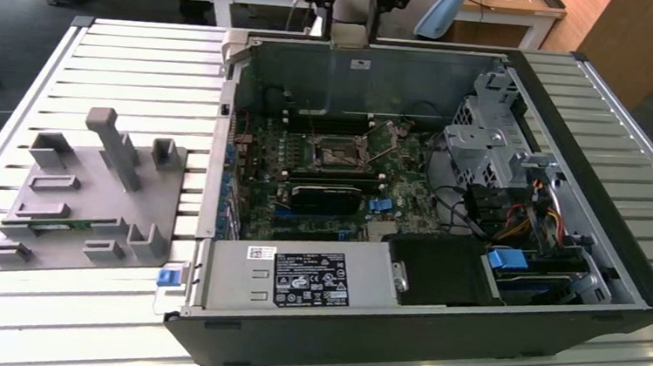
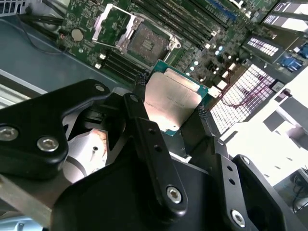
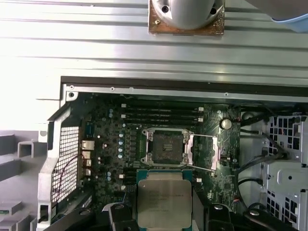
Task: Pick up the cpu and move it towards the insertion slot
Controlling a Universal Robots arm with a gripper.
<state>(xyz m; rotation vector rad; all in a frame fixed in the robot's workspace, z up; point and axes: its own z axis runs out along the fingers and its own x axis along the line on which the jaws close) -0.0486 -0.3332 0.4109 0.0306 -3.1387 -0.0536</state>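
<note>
Chip: flat square cpu (image 2: 172, 102) with shiny silver metal lid and thin teal-green rim, lid facing the wrist cameras, roughly level above the board; square, so no long axis
Grip: black metal gripper (image 2: 169, 114) clamped on the cpu's two opposite edges, ridged fingertips (image 2: 139, 83) pressing in
Position: cpu (image 3: 163, 198) held in the air just beside the insertion slot (image 3: 168, 147), not over it
Socket: square black recess, dark centre, silvery bracket swung open, thin lever alongside
Surroundings: green motherboard (image 1: 339, 180) inside open black computer case (image 1: 431, 340)
</note>
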